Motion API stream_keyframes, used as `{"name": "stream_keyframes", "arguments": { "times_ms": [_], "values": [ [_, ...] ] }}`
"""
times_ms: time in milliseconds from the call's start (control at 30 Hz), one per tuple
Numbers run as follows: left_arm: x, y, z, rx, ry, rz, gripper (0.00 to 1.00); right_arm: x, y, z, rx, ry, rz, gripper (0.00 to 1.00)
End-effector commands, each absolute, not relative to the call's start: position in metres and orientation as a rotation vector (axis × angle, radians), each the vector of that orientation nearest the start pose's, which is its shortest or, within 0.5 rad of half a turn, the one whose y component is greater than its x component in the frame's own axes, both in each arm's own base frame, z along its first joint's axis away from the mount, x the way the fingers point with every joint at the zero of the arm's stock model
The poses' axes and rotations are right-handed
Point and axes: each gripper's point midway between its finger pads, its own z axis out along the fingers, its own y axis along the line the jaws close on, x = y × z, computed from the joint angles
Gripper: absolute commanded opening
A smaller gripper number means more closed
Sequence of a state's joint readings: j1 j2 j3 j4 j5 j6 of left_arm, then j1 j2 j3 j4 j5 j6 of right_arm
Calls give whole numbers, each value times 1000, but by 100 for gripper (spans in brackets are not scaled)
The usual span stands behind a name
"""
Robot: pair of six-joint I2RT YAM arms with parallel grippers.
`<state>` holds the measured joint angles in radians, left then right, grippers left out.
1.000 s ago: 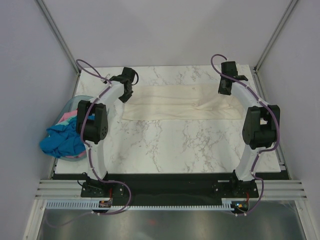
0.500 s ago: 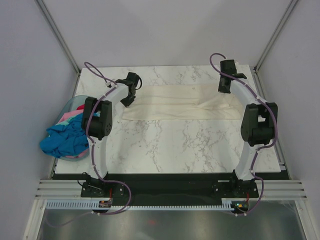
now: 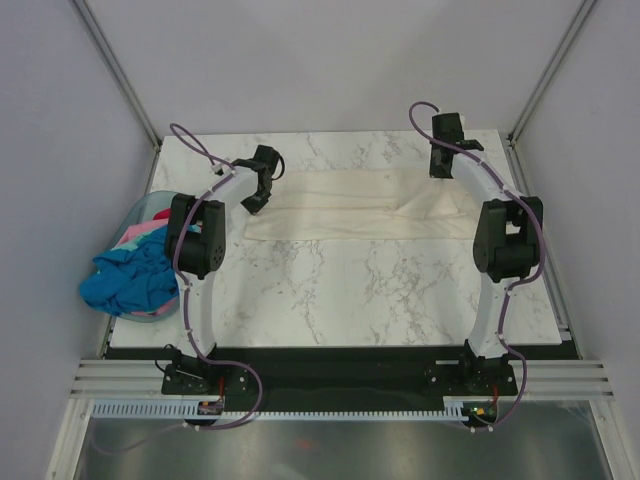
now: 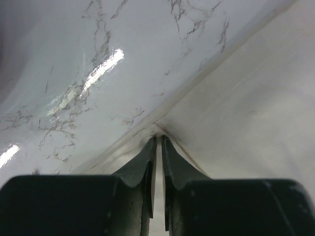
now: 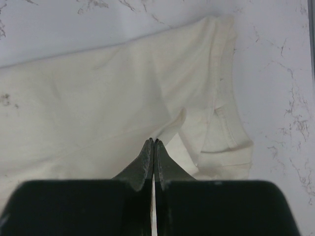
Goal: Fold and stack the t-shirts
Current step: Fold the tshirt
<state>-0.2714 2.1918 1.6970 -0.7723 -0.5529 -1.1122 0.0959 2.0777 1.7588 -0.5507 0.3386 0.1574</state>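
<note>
Cream-white t-shirt (image 3: 350,205) is the one being worked, w/ the left pincer (image 4: 157,138) nipped on its edge. The jaws are all but together, only a thin slit between them. The cloth rises to a small peak right at the tips, so I read it as clamped on the hem at the shirt's left end. Right pincer (image 5: 154,141) is fully together & looks to hold a pinch of the shirt. It hangs over the shirt near its right end, tips aimed at the crease where the sleeve (image 5: 221,142) meets the body. The shirt lies as a long folded band across the far half of the tabletop (image 3: 350,290), flat apart from a few ridges toward the right. Further out, at the left edge, the basket (image 3: 140,206) holds other shirts: a blue t-shirt (image 3: 120,285) spilling over the rim, a pink t-shirt (image 3: 135,235) behind it. Handling, my judgement: light, limp, no stiffness, so it'll sag & trail from any single pinch. Best taken at hems or corners, both ends at once, pinching thru all layers; the glossy top prob lets it slide
</note>
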Motion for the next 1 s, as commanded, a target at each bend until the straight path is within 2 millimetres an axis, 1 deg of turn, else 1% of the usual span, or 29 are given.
{"name": "stream_keyframes", "arguments": {
  "times_ms": [0,233,267,333,367,433,467,533,567,600,633,667,700,733,767,800,833,867,900,933,967],
  "values": [
    [479,-54,38,-1129,2202,378,16,545,3,126,173,2326,-298,0],
    [473,-52,27,-1134,2221,401,16,555,2,120,149,2317,-346,0],
    [473,-53,26,-1136,2224,400,16,556,0,113,148,2328,-359,0],
    [473,-54,25,-1134,2230,394,16,559,-3,113,150,2323,-383,0],
    [472,-54,26,-1134,2231,395,16,560,-3,106,148,2334,-388,0],
    [473,-55,29,-1123,2239,383,16,564,-1,104,153,2332,-379,3],
    [475,-57,33,-1116,2242,365,16,567,0,104,159,2334,-371,10],
    [478,-59,47,-1066,2258,341,16,568,0,108,175,2334,-371,17],
    [482,-59,68,-1057,2226,308,16,566,-1,114,186,2336,-376,21],
    [482,-58,79,-1054,2207,297,16,567,-2,123,205,2320,-377,27],
    [483,-58,91,-1039,2194,284,17,565,-1,135,238,2302,-356,30],
    [484,-59,115,-1030,2162,239,17,559,-1,138,254,2317,-344,32],
    [485,-60,125,-1010,2156,222,17,554,-2,141,286,2322,-326,36],
    [484,-64,134,-961,2179,197,17,549,-2,143,313,2335,-311,36],
    [485,-68,147,-931,2179,154,17,535,-4,140,382,2370,-276,36],
    [487,-75,150,-883,2204,112,17,527,-5,137,413,2389,-265,36],
    [485,-94,147,-766,2293,10,16,519,-6,133,439,2409,-248,35],
    [491,-106,146,-700,2306,-73,15,503,-11,125,495,2439,-218,34],
    [489,-118,143,-640,2335,-142,15,495,-14,121,518,2455,-198,32],
    [479,-131,127,-571,2404,-219,15,489,-17,124,540,2455,-172,30],
    [481,-139,124,-542,2404,-269,15,478,-22,112,568,2491,-154,29]
  ]
}}
